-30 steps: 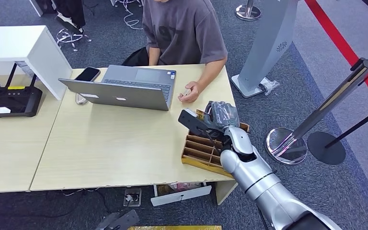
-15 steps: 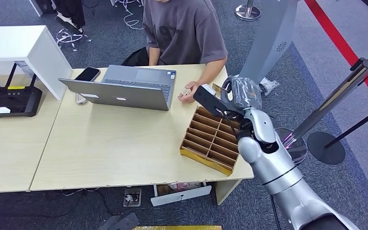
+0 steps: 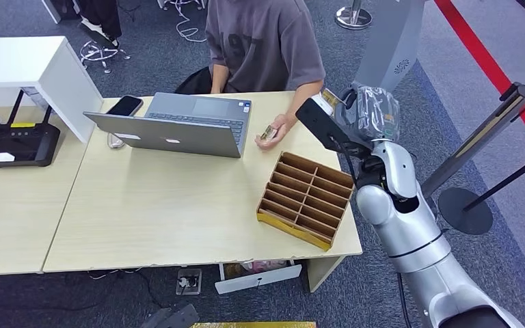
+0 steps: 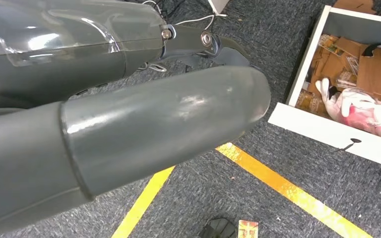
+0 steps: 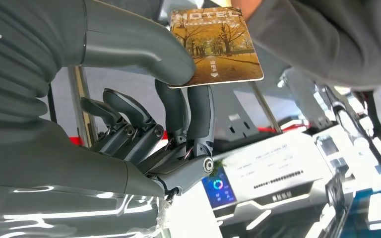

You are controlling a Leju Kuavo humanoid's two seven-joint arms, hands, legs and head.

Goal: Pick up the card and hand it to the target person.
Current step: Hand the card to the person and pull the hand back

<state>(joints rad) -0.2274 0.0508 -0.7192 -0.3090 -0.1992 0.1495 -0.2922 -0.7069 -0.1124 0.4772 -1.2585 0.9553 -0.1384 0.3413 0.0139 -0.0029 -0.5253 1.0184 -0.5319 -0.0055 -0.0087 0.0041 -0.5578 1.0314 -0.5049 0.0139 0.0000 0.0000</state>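
Desk [image 3: 157,205]: divider tray [image 3: 305,199] slots bare; right hand [image 3: 369,113] pinches card [image 5: 216,45].

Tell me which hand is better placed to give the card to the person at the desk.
The right hand. It already pinches the card and is raised beside the person, near the person's hand on the table. The left hand hangs above the floor.

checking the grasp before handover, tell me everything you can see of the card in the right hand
The card is a thin, flat rectangle printed with golden autumn trees, "HOTEL" lettering along one edge and small text near the middle. The right hand pinches it between the thumb and the darker fingers, raised off the table near the seated person.
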